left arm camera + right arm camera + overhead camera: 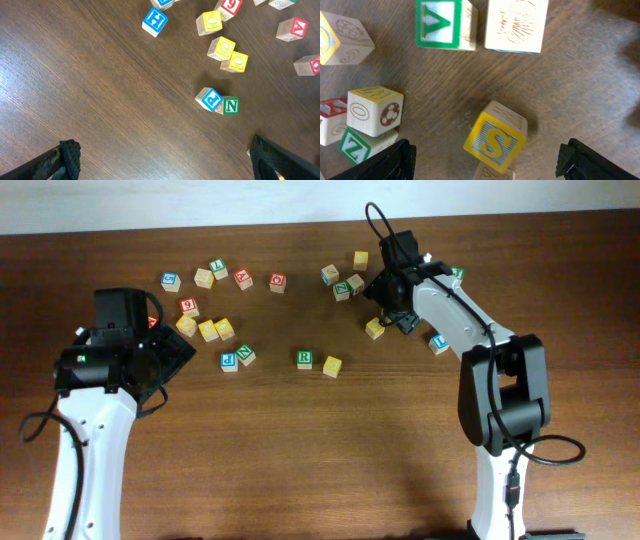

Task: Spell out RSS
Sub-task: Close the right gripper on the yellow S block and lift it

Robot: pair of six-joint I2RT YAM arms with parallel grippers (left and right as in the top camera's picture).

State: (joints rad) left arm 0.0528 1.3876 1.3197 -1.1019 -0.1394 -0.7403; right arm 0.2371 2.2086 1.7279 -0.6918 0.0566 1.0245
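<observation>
Right wrist view: the right end effector [485, 157] is open, its fingers on either side of a skewed yellow wooden S cube [495, 142] without touching it. That cube sits corner-on to the jaws, so closing may spin it or squirt it loose. A green-lettered Z cube [360, 145] just beside one finger could get nudged. At least eight cubes show here. Overhead, about twenty cubes lie on the brown wooden worktop [320, 460]. Of the three needed, the pale green R cube [305, 359] and one yellow cube [332, 366] sit side by side, well to this end effector's left. The left end effector [165, 155] is open and empty.
</observation>
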